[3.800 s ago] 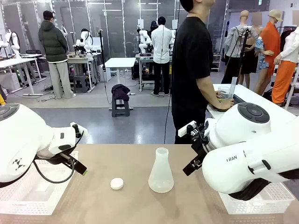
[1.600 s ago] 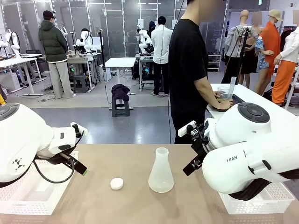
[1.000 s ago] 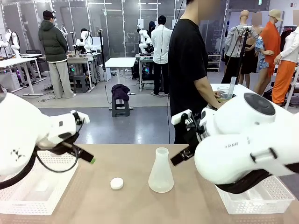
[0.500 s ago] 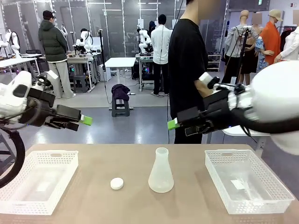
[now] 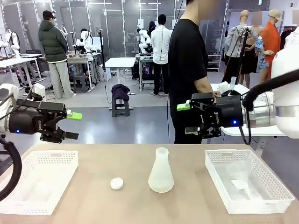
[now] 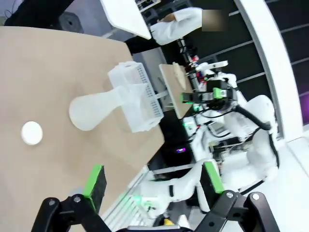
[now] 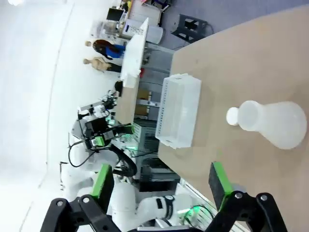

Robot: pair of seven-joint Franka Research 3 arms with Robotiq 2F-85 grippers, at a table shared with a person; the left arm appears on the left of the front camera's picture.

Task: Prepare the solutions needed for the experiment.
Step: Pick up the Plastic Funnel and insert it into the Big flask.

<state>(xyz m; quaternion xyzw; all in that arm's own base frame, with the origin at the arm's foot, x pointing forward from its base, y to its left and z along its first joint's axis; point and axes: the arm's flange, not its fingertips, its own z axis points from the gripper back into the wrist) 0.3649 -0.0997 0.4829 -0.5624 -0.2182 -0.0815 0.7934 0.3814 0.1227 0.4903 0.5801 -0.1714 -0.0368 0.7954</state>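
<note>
Hovering clear above the table [image 5: 93,205], both grippers sit level and point inward at each other across the middle

Left gripper [image 5: 74,125]: jaws spread wide, nothing between them, fingers stacked one over the other, green pad on the upper one. It hangs over the far edge of the left basket [image 5: 56,156]

Right gripper [image 5: 186,119]: same pose mirrored, jaws released and empty, up over the gap between the flask [image 5: 161,173] and the right basket [image 5: 229,152]

Solutions: cannot tell where they are. The flask reads plain frosted white in the front view and both wrist views, no tint I can make out. It stands upright near table centre, lower than both sets of jaws and roughly between them, well apart from either. White cap [image 5: 117,183] lies flat just left of it, not touching

Each wrist view looks sideways along the table, with the flask, a basket and the opposite gripper beyond

Person [image 5: 187,60] in a black tee stands at the far side, turned toward a side table, hand [image 5: 217,94] resting on it
</note>
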